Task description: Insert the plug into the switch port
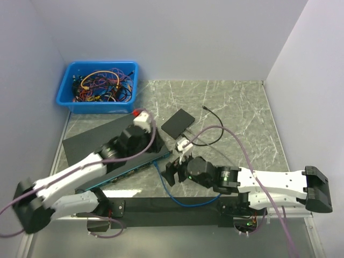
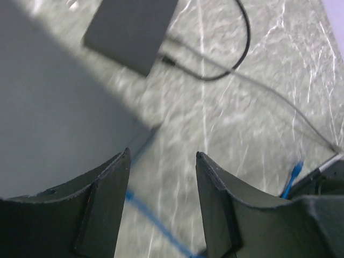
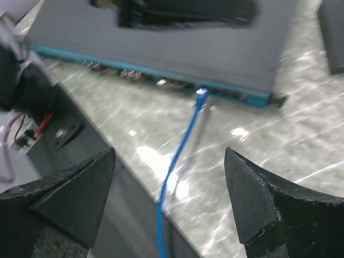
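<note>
The switch (image 1: 107, 156) is a long black box with a teal front face, lying slantwise at the left. The blue cable (image 1: 171, 194) runs from its front face toward the near edge. In the right wrist view the blue plug (image 3: 201, 97) sits against a port on the switch's front (image 3: 161, 81); how deep it sits I cannot tell. My right gripper (image 1: 171, 171) (image 3: 169, 154) is open and empty, just in front of the plug, with the cable (image 3: 172, 177) below its fingers. My left gripper (image 1: 152, 141) (image 2: 162, 155) is open and empty above the switch's right end (image 2: 48, 118).
A blue bin (image 1: 69, 91) of tangled cables stands at the back left. A flat black pad (image 1: 178, 123) with a thin black cable (image 1: 217, 126) lies to the right of the switch. A black mat (image 1: 161, 210) lines the near edge.
</note>
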